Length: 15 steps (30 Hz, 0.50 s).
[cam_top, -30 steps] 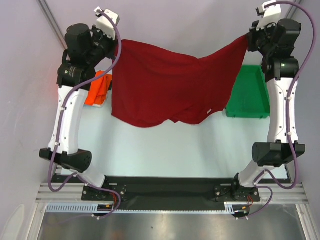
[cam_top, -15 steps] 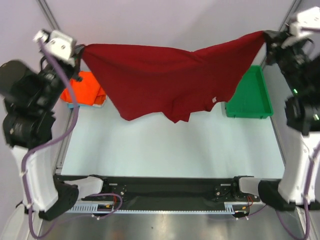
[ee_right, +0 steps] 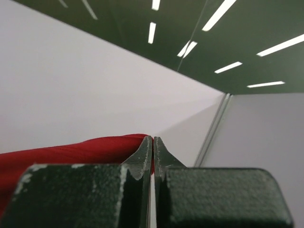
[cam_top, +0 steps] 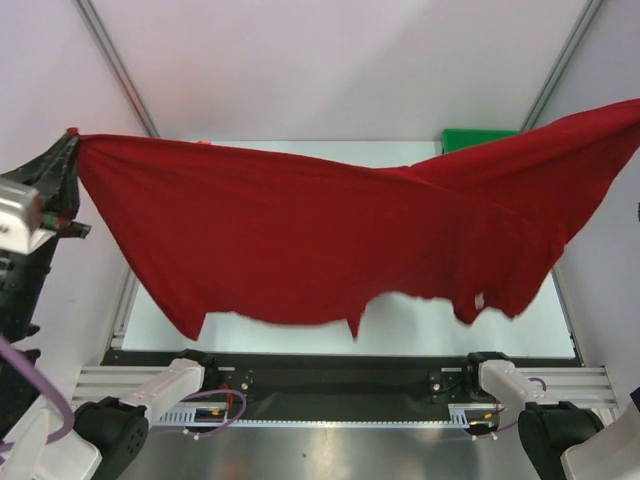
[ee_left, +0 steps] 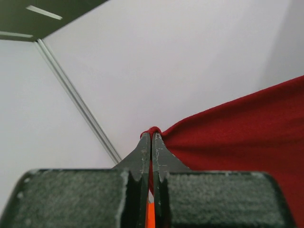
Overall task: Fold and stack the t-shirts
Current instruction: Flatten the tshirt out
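A dark red t-shirt (cam_top: 330, 240) hangs stretched wide across the top view, lifted high and close to the camera. My left gripper (cam_top: 68, 140) is shut on its left corner at the far left. In the left wrist view the jaws (ee_left: 151, 137) pinch red cloth (ee_left: 237, 133), and a sliver of the orange t-shirt (ee_left: 151, 216) shows below between the fingers. The shirt's right end (cam_top: 610, 130) runs off the right edge; my right gripper is out of the top view. In the right wrist view that gripper (ee_right: 153, 140) is shut on red cloth (ee_right: 71, 152).
A green plastic tray (cam_top: 478, 138) peeks above the shirt at the back right. The pale table (cam_top: 420, 320) shows under the hanging hem. The arm bases (cam_top: 330, 385) sit on the black rail at the near edge. A slanted frame post (cam_top: 115, 65) stands at the back left.
Both arms have risen and swung outward, pulling the dark red t-shirt higher toward the camera. It now spans the whole view and hides the orange t-shirt and most of the tray.
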Each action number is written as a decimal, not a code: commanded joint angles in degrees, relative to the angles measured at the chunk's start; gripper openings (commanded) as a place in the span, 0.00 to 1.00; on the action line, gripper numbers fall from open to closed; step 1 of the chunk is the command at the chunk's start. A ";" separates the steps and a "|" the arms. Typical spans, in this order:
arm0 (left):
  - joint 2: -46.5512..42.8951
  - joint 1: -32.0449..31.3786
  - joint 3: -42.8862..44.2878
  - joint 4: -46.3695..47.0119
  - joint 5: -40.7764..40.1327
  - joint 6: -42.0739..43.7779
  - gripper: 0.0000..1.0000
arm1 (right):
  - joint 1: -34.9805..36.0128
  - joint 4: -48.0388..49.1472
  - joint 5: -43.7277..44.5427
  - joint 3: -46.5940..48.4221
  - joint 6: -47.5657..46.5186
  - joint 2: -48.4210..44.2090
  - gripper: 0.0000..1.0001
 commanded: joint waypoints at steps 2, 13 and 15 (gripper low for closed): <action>1.85 0.31 3.61 0.79 -3.41 4.00 0.00 | -2.64 4.39 0.62 8.49 -0.33 6.64 0.00; 1.94 0.31 -17.89 -2.99 -1.66 5.94 0.00 | -4.31 13.71 -5.19 -18.81 -1.47 5.33 0.00; 1.15 0.31 -23.52 -2.90 -0.61 5.33 0.01 | -4.05 13.54 -8.52 -28.53 -2.60 4.71 0.00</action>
